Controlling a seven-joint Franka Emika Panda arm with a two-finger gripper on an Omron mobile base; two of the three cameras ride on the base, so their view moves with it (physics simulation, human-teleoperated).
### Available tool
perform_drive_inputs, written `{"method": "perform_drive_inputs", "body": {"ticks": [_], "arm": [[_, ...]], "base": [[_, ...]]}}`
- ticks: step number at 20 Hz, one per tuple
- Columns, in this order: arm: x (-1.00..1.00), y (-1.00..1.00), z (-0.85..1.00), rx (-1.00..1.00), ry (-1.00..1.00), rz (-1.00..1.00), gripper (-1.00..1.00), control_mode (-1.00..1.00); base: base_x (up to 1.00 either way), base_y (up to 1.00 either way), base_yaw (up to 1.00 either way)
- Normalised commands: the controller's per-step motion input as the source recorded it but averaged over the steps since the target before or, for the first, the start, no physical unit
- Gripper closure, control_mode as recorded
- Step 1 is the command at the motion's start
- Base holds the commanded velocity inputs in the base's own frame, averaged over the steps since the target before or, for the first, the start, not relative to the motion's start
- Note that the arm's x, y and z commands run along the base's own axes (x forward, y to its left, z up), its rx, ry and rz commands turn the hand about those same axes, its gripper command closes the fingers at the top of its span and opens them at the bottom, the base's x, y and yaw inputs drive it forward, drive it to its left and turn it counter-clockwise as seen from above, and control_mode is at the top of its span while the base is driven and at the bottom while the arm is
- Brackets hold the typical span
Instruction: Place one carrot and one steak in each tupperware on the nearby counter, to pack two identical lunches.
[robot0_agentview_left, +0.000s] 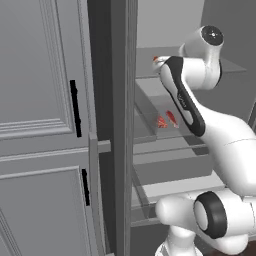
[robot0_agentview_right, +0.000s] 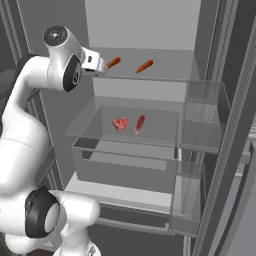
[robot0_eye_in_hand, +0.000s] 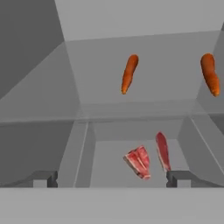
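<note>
The nearer carrot (robot0_agentview_right: 114, 62) lies on the upper shelf (robot0_agentview_right: 165, 65) of the open fridge, and it is the thing I would go for first. It sits just ahead of my end effector (robot0_eye_in_hand: 111, 178) and a little to its right, at nearly the same height. In the hand view its long axis runs away from me, leaning slightly, with the thin tip towards me. So, as I judge it, the fingers must close across it, not along it. The end effector is released: the two finger tips stand wide apart at the bottom of the hand view and nothing is between them. The second carrot (robot0_agentview_right: 144, 66) lies on the same shelf further to the right, well apart from the first one, also slanted. One level down, on the clear shelf above the drawer, the two steaks are near each other. One steak (robot0_agentview_right: 120, 123) lies flat and shows its marbled face. The other steak (robot0_agentview_right: 139, 123) is seen more on its edge, as a narrow red strip to the right. The shelf is flat, grey and bare around the carrots, so there is room to come down on them. The fridge wall is close on the left of the arm and the door bins (robot0_agentview_right: 202, 107) stand to the right.
</note>
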Motion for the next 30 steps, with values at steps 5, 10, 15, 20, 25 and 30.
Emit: {"method": "perform_drive_inputs", "body": {"ticks": [5,10,15,20,25,30], "arm": [[0.46,-0.05,0.09,0.02,-0.01,0.00,-1.00,-1.00],[0.50,-0.16,-0.01,0.01,0.03,-0.05,-1.00,-1.00],[0.17,-0.04,0.00,0.00,0.00,0.00,-1.00,-1.00],[0.29,-0.07,0.00,0.00,0.00,0.00,-1.00,-1.00],[0.33,-0.12,-0.02,0.00,0.00,0.00,-1.00,-1.00],[0.50,-0.05,-0.14,-0.01,0.00,0.00,-1.00,-1.00]], "base": [[0.00,0.00,0.00],[0.00,0.00,0.00],[0.00,0.00,0.00],[0.00,0.00,0.00],[0.00,0.00,0.00],[0.00,0.00,0.00]]}}
